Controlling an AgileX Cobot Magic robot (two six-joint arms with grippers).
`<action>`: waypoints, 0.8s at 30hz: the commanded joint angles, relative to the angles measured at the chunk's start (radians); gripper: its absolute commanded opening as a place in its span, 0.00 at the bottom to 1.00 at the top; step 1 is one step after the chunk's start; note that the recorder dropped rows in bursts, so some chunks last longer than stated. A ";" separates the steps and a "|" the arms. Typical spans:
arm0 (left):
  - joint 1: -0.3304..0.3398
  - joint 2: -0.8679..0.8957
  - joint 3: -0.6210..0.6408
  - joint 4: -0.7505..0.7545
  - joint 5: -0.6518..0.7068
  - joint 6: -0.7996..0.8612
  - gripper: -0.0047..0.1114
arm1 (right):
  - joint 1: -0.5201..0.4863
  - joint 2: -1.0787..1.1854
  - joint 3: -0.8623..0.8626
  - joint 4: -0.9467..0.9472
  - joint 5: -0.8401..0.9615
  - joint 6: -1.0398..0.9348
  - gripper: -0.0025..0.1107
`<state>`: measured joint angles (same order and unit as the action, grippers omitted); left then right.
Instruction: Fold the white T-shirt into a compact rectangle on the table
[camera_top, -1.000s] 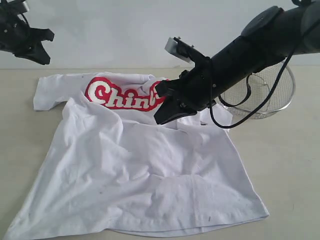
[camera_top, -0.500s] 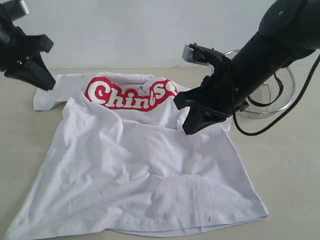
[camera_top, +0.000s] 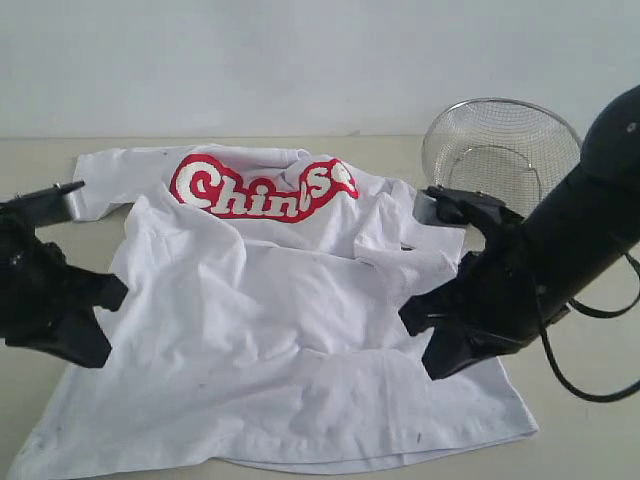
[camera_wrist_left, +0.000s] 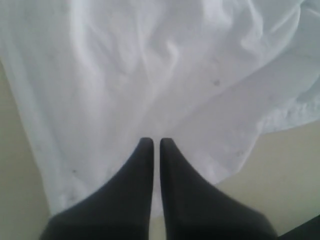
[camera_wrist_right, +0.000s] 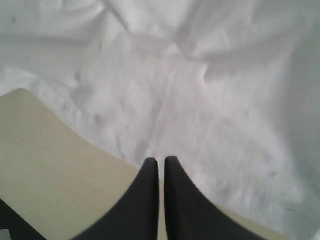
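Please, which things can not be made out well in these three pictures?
Exterior view: a fold in the white short-sleeved T-shirt hides the middle of its red-outlined lettering.
Exterior view: the bottom edge cuts off the shirt's lower left hem corner.
Exterior view: the black right arm covers part of the round wire-mesh basket.
Wrist views: blur hides whether the black left gripper and right gripper touch the cloth.

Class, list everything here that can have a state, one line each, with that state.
white T-shirt: rumpled, spread on the table, not yet a rectangle.
left gripper: shut, empty.
right gripper: shut, empty.
wire basket: empty.
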<state>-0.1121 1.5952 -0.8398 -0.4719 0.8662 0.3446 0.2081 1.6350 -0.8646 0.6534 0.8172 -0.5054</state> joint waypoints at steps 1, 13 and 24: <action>-0.040 -0.012 0.059 -0.030 -0.062 0.015 0.08 | 0.000 -0.017 0.069 -0.065 -0.062 0.033 0.02; -0.052 -0.012 0.069 -0.043 -0.108 0.015 0.08 | 0.000 0.068 0.088 -0.307 -0.218 0.274 0.02; -0.052 0.040 0.079 -0.045 -0.078 0.015 0.08 | 0.000 0.137 0.088 -0.304 -0.182 0.282 0.02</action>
<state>-0.1583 1.6087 -0.7648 -0.5074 0.7725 0.3528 0.2081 1.7637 -0.7792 0.3501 0.6161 -0.2250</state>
